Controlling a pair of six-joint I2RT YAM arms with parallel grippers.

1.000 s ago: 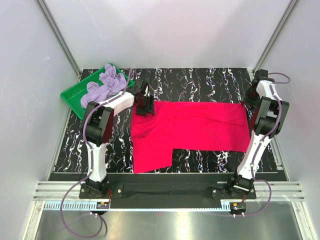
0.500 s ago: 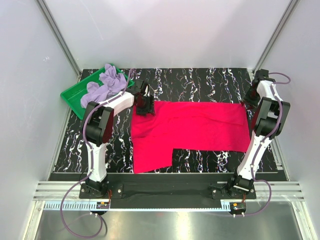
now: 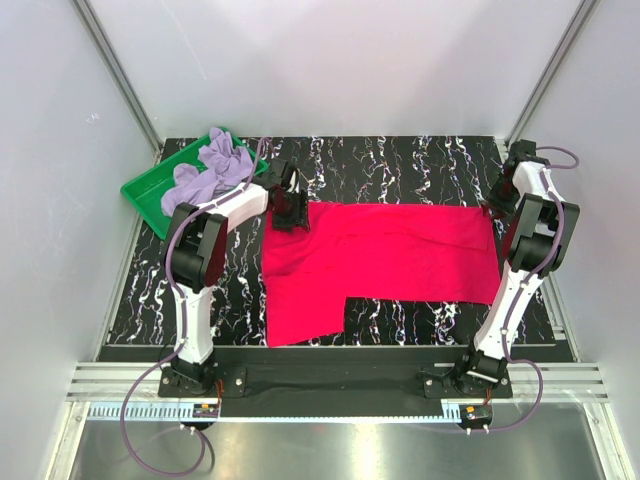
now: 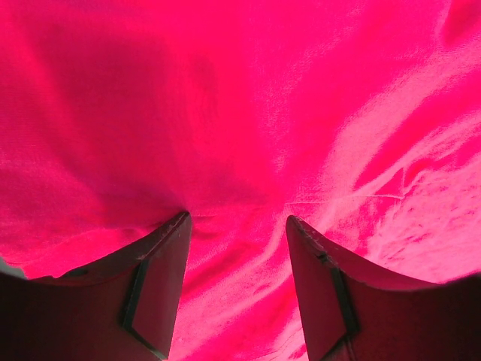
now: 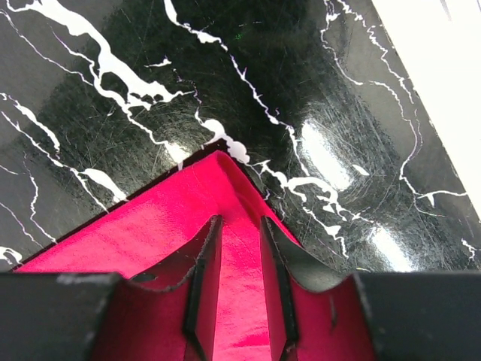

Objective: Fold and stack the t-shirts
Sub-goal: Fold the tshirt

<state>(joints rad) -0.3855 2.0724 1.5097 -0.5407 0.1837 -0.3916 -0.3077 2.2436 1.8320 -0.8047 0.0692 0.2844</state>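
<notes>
Black marbled surface point(image 3: 400, 160) carries a crimson t-shirt point(image 3: 390, 250) spread flat. Left tool point(image 4: 237, 218), fingers apart, presses its far-left corner; right tool point(image 5: 240, 219) is closing on its far-right corner. Lavender t-shirt point(image 3: 205, 170) lies crumpled in a green tray point(image 3: 145, 190).

The crimson t-shirt point(image 3: 390, 250) is seen as matt woven cloth, finely textured and softly creased. The lavender t-shirt point(image 3: 210, 165) is shown as soft, crumpled cloth in a smooth green plastic tray point(image 3: 140, 192). The black, white-veined surface point(image 3: 400, 160) is rendered glossy, with glare patches and fine scratches.
</notes>
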